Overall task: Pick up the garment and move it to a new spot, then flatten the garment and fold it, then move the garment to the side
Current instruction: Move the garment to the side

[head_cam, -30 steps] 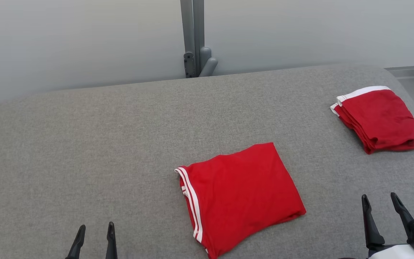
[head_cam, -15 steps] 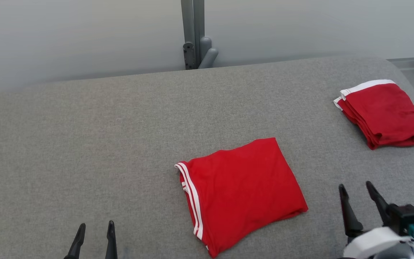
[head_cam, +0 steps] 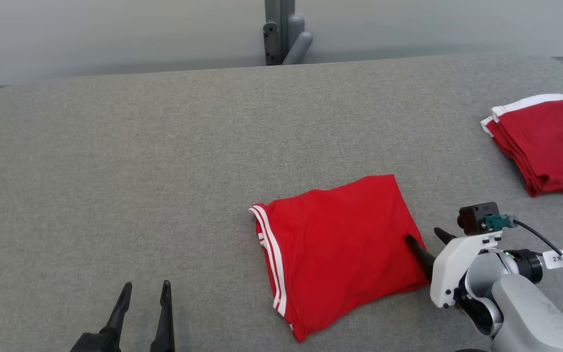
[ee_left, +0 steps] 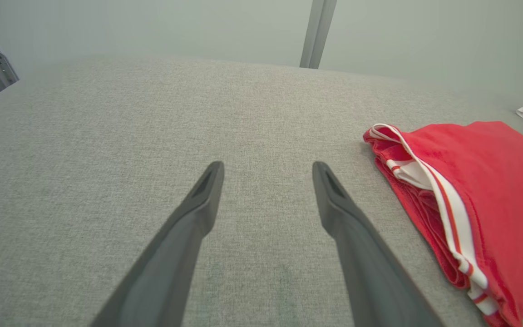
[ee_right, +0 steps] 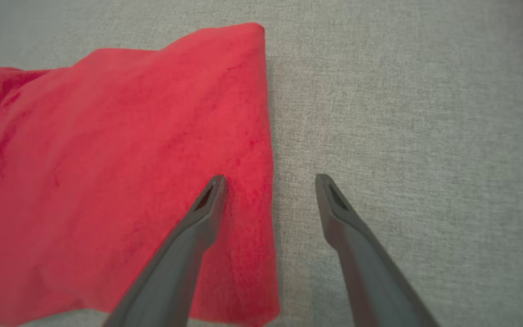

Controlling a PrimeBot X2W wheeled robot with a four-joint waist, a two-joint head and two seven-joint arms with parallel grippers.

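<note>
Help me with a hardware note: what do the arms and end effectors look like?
The left end effector and right end effector each have two long, dark, tapering fingers. Behind the right one sit a white bracket, a black camera box with a teal connector, a black cable bearing a white tag, and a rounded grey forearm.

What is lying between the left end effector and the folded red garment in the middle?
Nothing stands there. A bare stretch of the grey surface separates the left end effector from the garment. The head view and left wrist view both show this.
</note>
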